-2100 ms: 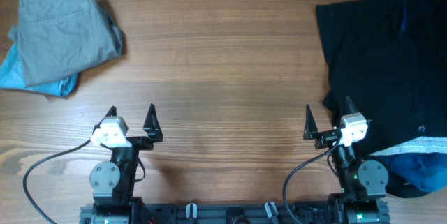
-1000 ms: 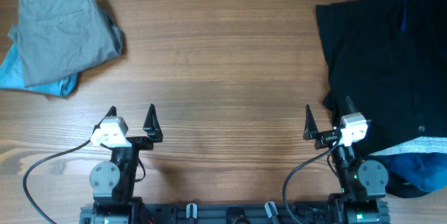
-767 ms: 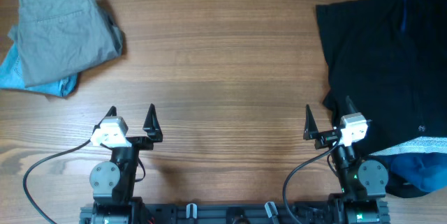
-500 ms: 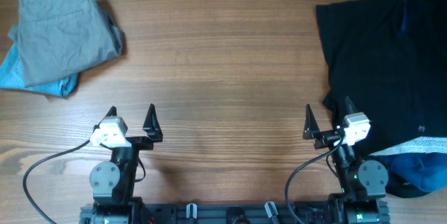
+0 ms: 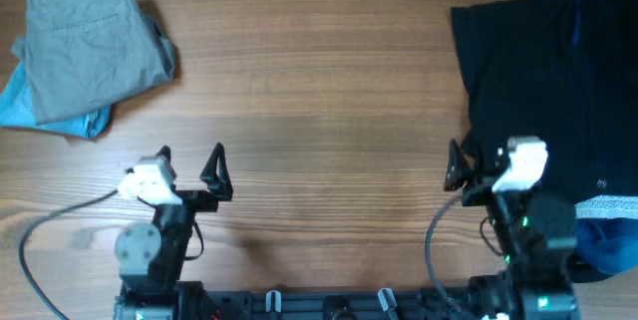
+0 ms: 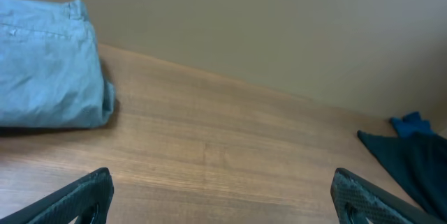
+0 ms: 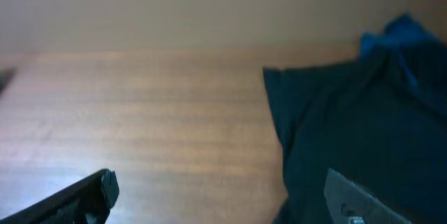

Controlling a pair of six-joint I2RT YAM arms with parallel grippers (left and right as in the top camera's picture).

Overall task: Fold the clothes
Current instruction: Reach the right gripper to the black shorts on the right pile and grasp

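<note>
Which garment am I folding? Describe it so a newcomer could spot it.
Look at the right side of the table. A black garment lies spread there, with a deep-blue garment peeking at its edges. It is the only black piece, with a whitish waistband lining, unlike the grey folded trousers far left.

One brown wooden table [image 5: 319,81] carries four pieces of clothing. There is one black cloth garment spread flat [image 5: 558,71] and one folded grey pair of trousers [image 5: 90,41]. One pale blue folded cloth [image 5: 20,109] lies under the trousers. One rumpled deep-blue garment [image 5: 603,245] shows as two patches; whether they join cannot be told. The black garment has one whitish band [image 5: 608,205] and one small pale button [image 5: 601,183]. There are two robot hands, the left hand [image 5: 189,153] and the right hand [image 5: 477,156], each with two dark pointed fingers.
</note>
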